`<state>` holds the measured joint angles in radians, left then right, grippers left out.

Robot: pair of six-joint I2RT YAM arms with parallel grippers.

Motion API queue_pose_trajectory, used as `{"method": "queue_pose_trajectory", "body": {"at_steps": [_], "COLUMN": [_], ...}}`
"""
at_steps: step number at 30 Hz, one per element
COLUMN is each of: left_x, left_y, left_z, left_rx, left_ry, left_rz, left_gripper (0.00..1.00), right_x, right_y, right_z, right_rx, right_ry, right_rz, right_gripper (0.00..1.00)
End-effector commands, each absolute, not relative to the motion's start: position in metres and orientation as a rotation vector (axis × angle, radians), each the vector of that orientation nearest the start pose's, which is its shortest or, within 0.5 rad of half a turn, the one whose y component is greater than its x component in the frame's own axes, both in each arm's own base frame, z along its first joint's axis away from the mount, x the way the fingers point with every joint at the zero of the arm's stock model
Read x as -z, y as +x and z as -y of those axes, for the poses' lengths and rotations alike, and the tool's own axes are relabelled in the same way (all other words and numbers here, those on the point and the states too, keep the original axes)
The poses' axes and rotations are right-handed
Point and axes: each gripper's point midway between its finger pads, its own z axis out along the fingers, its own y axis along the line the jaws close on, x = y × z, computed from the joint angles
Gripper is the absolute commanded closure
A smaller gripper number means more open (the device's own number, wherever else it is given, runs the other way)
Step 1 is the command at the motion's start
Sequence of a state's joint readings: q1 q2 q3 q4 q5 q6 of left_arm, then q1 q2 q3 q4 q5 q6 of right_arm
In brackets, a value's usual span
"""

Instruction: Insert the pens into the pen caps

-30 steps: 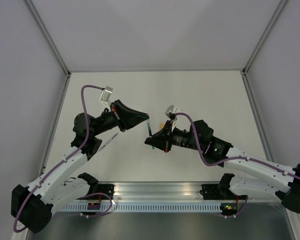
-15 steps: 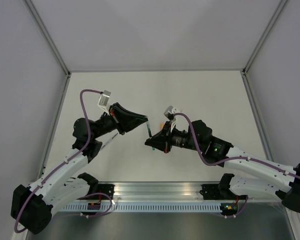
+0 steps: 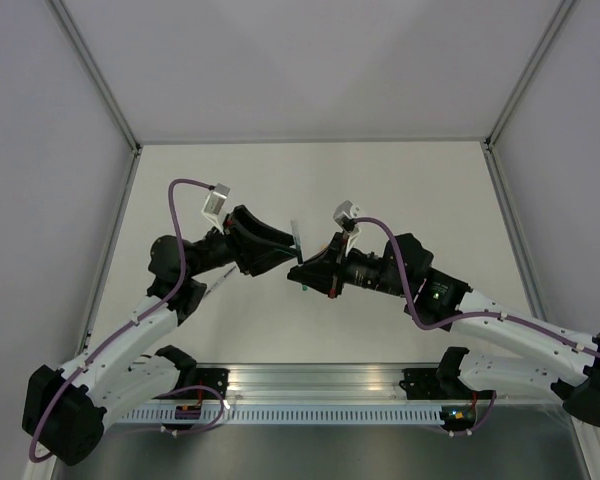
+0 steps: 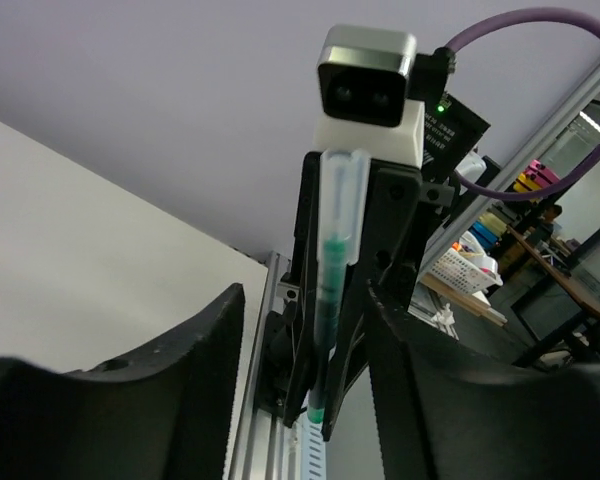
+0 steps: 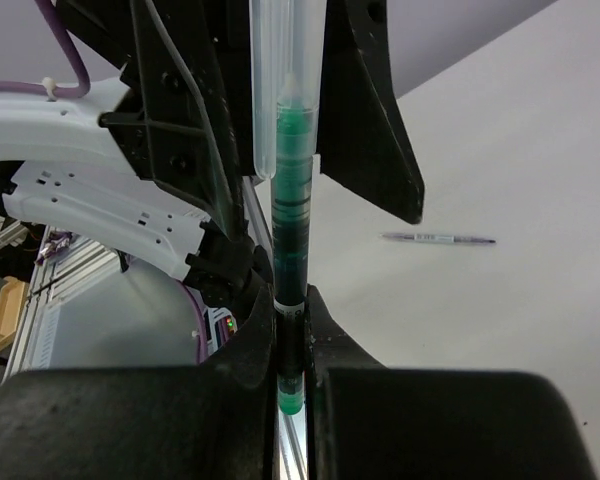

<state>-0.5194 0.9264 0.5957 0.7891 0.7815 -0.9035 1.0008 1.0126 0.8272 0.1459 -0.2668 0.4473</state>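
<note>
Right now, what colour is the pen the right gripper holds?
The pen is green, seen best in the right wrist view.

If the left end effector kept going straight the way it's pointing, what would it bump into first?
Probably the green pen, wearing a clear cap, gripped by the right end effector directly ahead; depth is unclear.

— Where's the pen (image 5: 290, 230)?
— In my right claw (image 5: 291, 312), pinched between the fingers and standing straight out of it, the cap (image 5: 278, 90) on its far end.
— And your left claw (image 4: 305, 295)?
— Facing the right one, a finger on either side of the capped end, gaps both sides.
— Anything else?
— A second pen (image 5: 438, 238) lies flat on the bench (image 5: 520, 150), past my left claw, well apart.
</note>
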Motion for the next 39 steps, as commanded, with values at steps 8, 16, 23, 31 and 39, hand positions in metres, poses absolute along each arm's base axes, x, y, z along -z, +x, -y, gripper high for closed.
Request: {"method": "queue_pose_trajectory", "body": {"at_steps": [8, 16, 23, 31, 39], "left_x": [-0.373, -0.388, -0.396, -0.41, -0.413], "left_y": [0.164, 0.149, 0.145, 0.148, 0.151], "left_z": [0.269, 0.264, 0.263, 0.262, 0.263], "left_rx": [1.629, 1.647, 1.647, 1.627, 1.631], "left_ry": [0.63, 0.675, 0.69, 0.674, 0.666], "left_rz": [-1.308, -1.269, -1.264, -1.238, -1.24], "left_gripper": [0.34, 0.26, 0.23, 0.23, 0.28], "right_x": [-0.332, -0.324, -0.327, -0.325, -0.324], "right_y": [0.132, 0.121, 0.116, 0.11, 0.108], "right_z": [-0.346, -0.342, -0.343, -0.343, -0.345], "right_rx": [-1.367, -1.402, -1.438, -1.463, -1.494], "right_ry": [-0.779, -0.81, -0.822, -0.842, -0.845], "right_rz": [-1.497, -1.505, -1.498, -1.502, -1.496], "right_gripper": [1.0, 1.0, 1.0, 1.0, 1.0]}}
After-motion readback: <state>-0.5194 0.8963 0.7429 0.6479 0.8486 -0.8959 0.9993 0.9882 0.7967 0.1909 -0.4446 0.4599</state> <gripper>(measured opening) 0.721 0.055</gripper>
